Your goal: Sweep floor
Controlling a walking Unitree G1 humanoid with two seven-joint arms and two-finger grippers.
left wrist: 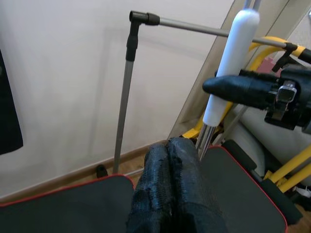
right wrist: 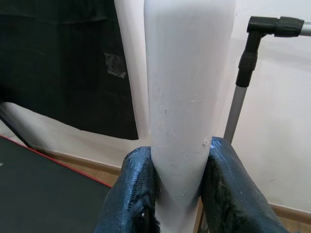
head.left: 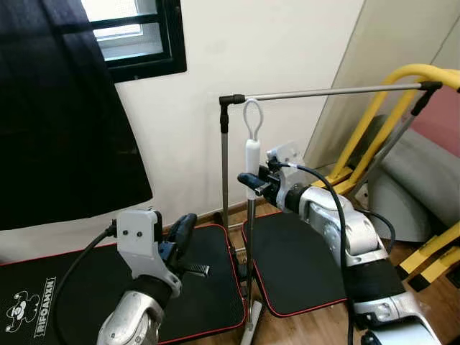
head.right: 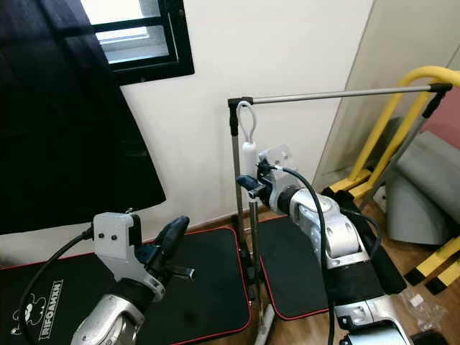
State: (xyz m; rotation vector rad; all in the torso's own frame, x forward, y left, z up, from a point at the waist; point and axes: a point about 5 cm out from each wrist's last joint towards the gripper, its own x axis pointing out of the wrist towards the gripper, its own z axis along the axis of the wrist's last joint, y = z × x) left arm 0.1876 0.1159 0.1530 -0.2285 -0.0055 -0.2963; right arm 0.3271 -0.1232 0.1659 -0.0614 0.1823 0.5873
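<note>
Broom (head.left: 251,164), upright just before a metal rack (head.left: 224,165) by the wall, white grip pinched between the fingers (right wrist: 133,189) of the right gripper (head.left: 251,182), high on the handle under its hanging loop; grasp this high likely chosen to keep the long pole balanced and lift it clear of the rack. Lower shaft running down between two black exercise-bench pads edged in red, toward the wooden floor (head.left: 316,327); broom head hard to make out. Left gripper (head.left: 185,233) raised nearby with fingers pressed together, holding nothing, seemingly waiting to take a second hold lower down. White lettering on the left pad, beside a small cartoon figure, apparently reading "RIFOAMIN", though not sharp enough to be sure.
</note>
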